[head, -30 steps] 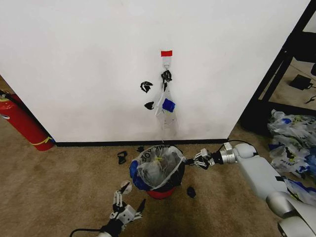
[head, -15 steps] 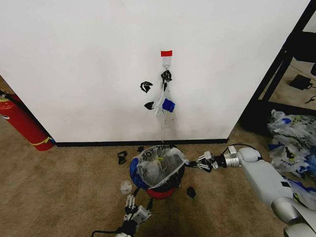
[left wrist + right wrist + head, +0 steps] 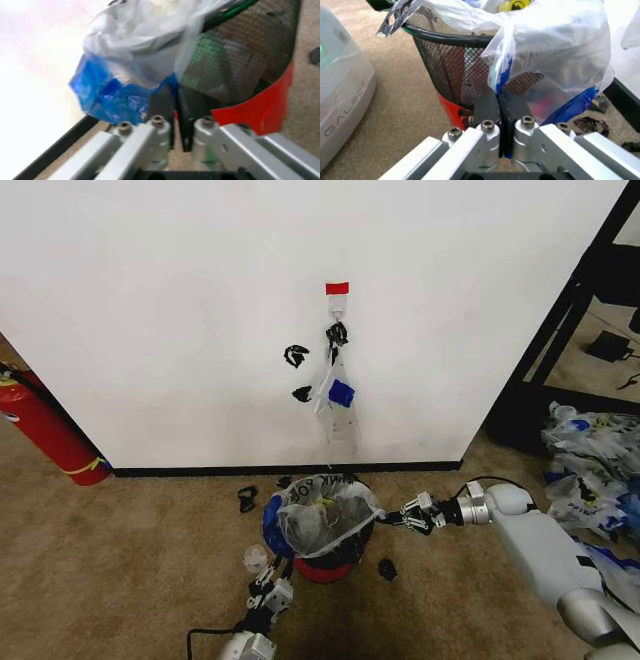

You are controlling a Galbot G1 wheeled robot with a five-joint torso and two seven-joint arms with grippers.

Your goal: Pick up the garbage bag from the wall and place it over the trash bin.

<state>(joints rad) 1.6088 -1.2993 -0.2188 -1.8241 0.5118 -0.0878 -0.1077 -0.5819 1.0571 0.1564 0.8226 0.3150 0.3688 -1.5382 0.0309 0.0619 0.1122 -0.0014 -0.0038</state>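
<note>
Pinching a fold of the garbage bag (image 3: 555,45) between pressed-together jaws, our right gripper (image 3: 412,515) sits just beside the trash bin (image 3: 322,555) on its right. Our left gripper (image 3: 270,590), low at the bin's front-left, has its jaws nearly closed, and we cannot tell whether plastic lies between them. We see the bag draped over the bin's rim, below the wall (image 3: 180,320) with its red tape (image 3: 337,287).
</note>
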